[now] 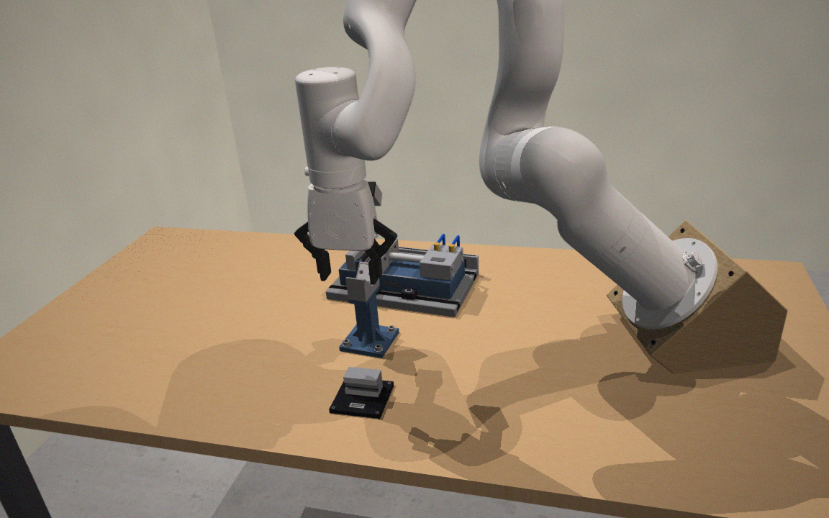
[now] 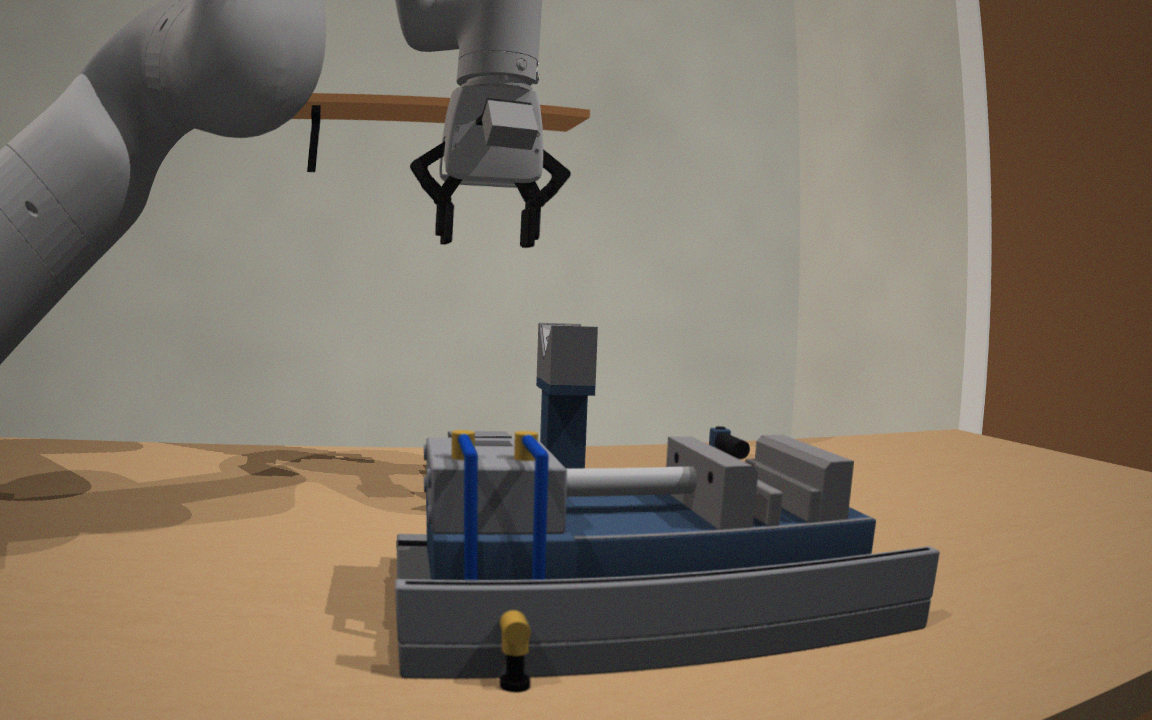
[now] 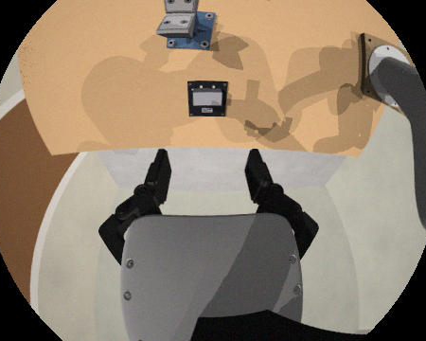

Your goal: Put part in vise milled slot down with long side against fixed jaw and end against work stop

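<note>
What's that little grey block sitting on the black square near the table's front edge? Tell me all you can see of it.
The part is a small, matte grey, metal-looking rectangular block. It lies flat on the black infeed plate, in front of the blue-footed V-block. A dark line runs along its side. Nothing else touches it; the open gripper hangs high above, empty.
</note>
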`<state>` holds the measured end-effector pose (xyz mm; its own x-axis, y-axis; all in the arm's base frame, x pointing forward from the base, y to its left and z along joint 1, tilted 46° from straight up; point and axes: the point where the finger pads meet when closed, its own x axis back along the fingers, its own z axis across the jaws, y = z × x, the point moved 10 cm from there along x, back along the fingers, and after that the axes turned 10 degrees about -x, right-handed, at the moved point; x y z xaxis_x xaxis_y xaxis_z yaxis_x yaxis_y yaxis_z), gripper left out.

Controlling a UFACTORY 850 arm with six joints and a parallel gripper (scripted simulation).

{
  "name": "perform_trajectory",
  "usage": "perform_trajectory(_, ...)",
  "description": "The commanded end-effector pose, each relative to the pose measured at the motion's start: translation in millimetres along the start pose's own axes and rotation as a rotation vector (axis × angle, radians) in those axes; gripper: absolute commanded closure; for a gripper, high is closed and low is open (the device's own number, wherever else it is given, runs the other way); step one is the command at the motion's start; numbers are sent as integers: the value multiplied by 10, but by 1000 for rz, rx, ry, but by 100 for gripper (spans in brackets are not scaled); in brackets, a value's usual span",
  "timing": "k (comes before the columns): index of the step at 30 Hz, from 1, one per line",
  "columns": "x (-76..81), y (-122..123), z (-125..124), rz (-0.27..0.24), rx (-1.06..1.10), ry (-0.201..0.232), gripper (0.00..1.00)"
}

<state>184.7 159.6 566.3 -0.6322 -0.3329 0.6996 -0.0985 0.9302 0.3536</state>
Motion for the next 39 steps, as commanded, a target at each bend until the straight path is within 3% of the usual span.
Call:
perform_trajectory(1, -8, 3, -4, -1, 0, -1, 11)
perform_trajectory(12, -87, 4, -4, 0, 0, -1, 11)
perform_trajectory(27, -362, 6, -2, 0, 0, -1, 11)
perform_trajectory(39, -820, 10, 1, 0, 0, -1, 11)
